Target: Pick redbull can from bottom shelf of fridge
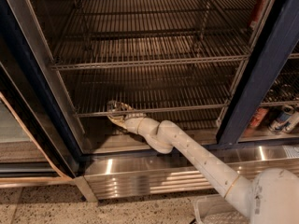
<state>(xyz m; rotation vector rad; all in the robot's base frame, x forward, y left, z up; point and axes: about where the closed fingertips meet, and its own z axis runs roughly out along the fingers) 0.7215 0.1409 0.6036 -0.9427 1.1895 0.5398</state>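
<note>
Speckled flooring ran beneath the fridge (261, 78), whose dark navy frame stood open above a shiny ribbed base panel (140, 171), with chrome wire racks stacked inside. Across that panel the white arm (201, 160) reached up from the lower right to the left end of the bottom shelf (187, 107). The gripper (119, 115) sat right at its front rail, and what looked like the redbull can (114, 107) showed as a silvery top at its tip, though whether the gripper had hold of it could not be told.
</note>
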